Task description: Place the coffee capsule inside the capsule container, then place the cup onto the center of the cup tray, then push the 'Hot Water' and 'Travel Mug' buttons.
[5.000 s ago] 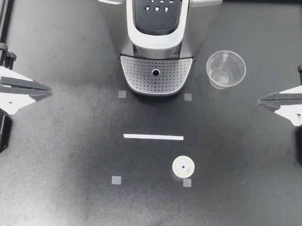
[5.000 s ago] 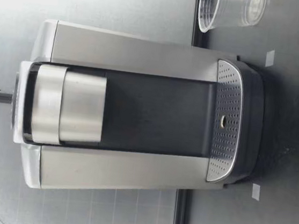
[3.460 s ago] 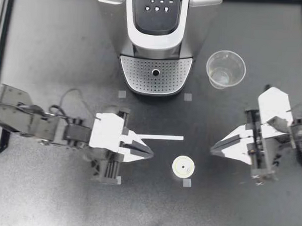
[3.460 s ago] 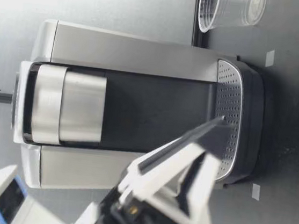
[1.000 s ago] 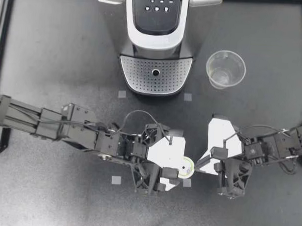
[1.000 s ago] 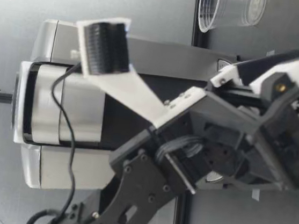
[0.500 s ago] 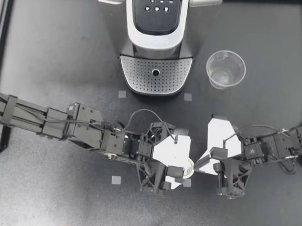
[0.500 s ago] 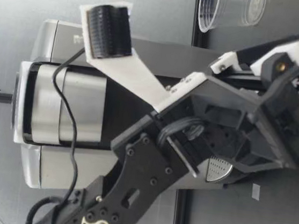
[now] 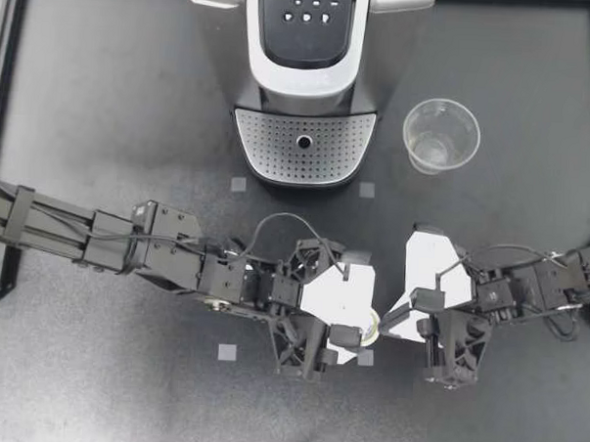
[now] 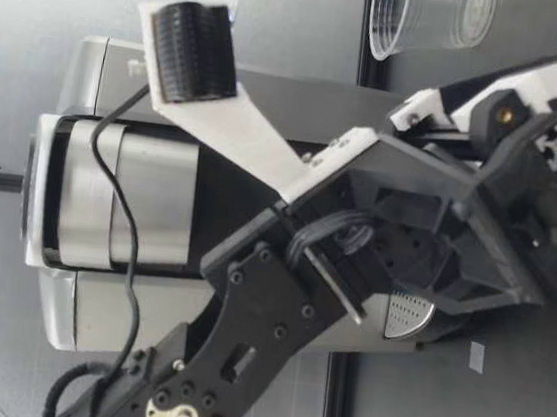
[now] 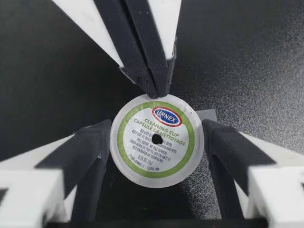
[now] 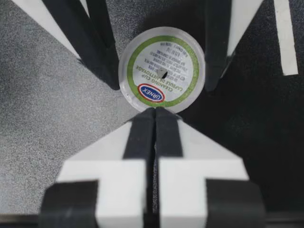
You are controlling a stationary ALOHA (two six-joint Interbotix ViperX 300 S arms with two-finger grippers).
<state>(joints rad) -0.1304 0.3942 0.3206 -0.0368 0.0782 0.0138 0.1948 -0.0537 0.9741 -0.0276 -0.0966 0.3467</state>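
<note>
The coffee capsule point(image 9: 372, 329), white-lidded with a green ring, sits on the black table near the front. My left gripper point(image 9: 362, 328) comes down over it. In the left wrist view the capsule point(image 11: 156, 140) lies between the two dark fingers point(image 11: 95, 149), and both meet its rim. My right gripper point(image 9: 382, 329) is shut, its tip against the capsule's rim point(image 12: 161, 69) from the other side. The clear plastic cup point(image 9: 441, 136) stands upright to the right of the coffee machine point(image 9: 308, 45), apart from both grippers.
The machine's perforated cup tray point(image 9: 269, 142) faces the front, with the button panel point(image 9: 306, 11) on top. Small grey tape squares point(image 9: 228, 352) mark the table. In the low view my left arm point(image 10: 278, 299) hides much of the machine point(image 10: 89, 197).
My left gripper's fingers have closed in from wide open onto the capsule's rim, and the gripper has edged slightly right. The right gripper has moved down and inward, and stayed shut.
</note>
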